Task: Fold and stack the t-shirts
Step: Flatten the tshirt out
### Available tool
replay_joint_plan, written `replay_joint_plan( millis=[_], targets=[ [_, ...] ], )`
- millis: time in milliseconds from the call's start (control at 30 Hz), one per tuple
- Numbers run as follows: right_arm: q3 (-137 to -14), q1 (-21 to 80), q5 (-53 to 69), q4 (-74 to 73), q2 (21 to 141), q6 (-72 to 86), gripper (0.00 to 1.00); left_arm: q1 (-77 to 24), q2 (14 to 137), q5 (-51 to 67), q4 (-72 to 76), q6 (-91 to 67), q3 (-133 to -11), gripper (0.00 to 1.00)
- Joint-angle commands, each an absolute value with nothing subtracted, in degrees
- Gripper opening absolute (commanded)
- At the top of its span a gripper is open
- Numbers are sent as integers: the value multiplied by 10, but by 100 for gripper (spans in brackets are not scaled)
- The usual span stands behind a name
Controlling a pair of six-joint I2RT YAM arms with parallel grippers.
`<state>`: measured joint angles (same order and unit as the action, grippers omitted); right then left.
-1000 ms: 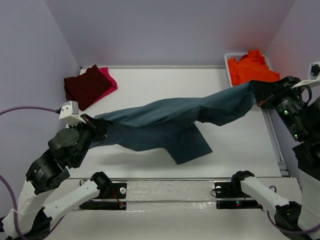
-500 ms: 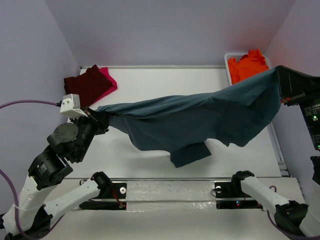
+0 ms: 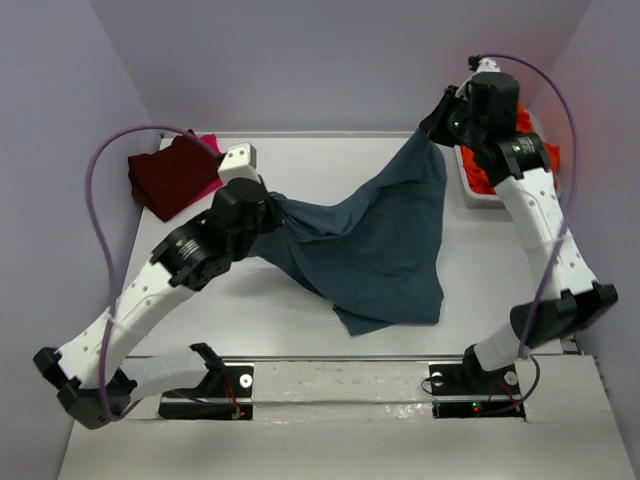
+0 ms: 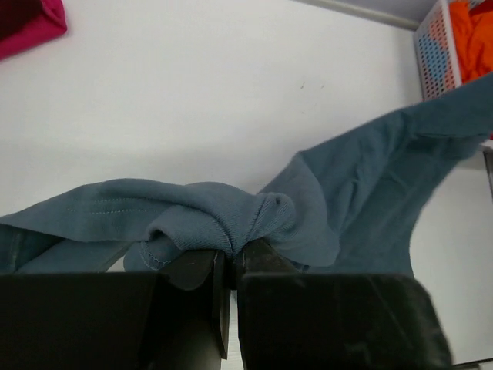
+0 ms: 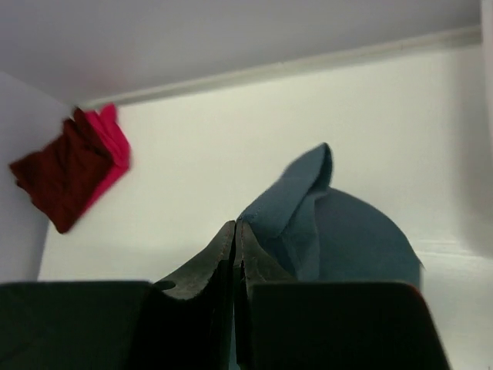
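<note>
We show the slate teal-blue t-shirt (image 3: 375,245) slung between both arms, its lower part draped onto the table (image 3: 330,160). The left gripper (image 4: 231,258) is clamped on a bunched edge and the right gripper (image 5: 236,231) is pinched on an edge raised at the far right, a hold we judge is meant to spread the cloth for folding. The dark maroon t-shirt (image 3: 172,172) lies on the bright pink t-shirt (image 3: 215,150) far left, and the vivid orange t-shirt (image 4: 474,31) sits in the white tub (image 4: 439,46); we can read no brand, label or writing.
</note>
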<state>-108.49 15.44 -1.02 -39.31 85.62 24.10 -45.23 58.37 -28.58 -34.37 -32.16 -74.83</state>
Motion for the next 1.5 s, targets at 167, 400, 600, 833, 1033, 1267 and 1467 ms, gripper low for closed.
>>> replay_joint_plan(
  millis=[167,400,600,833,1033,1267,1467],
  targets=[
    [-1140,158,39,-379,1020,233,7,-365,750,-232,-352,-373,-822,6],
    [-1324,158,26,-402,1199,215,7,-297,900,-226,-318,-345,-857,6],
    [-1459,137,3,-429,1321,230,7,-254,1025,-236,-320,-331,-940,6],
    [-1438,97,-32,-403,1340,246,7,-195,1110,-243,-337,-322,-1041,6],
    [-1438,56,-28,-395,1353,248,7,-155,1126,-231,-325,-320,-1043,6],
    [-1470,56,21,-397,1373,238,31,-142,1130,-203,-298,-302,-1034,99],
    [-1440,56,54,-399,1333,236,94,-142,1111,-198,-291,-304,-1023,99]
  ],
)
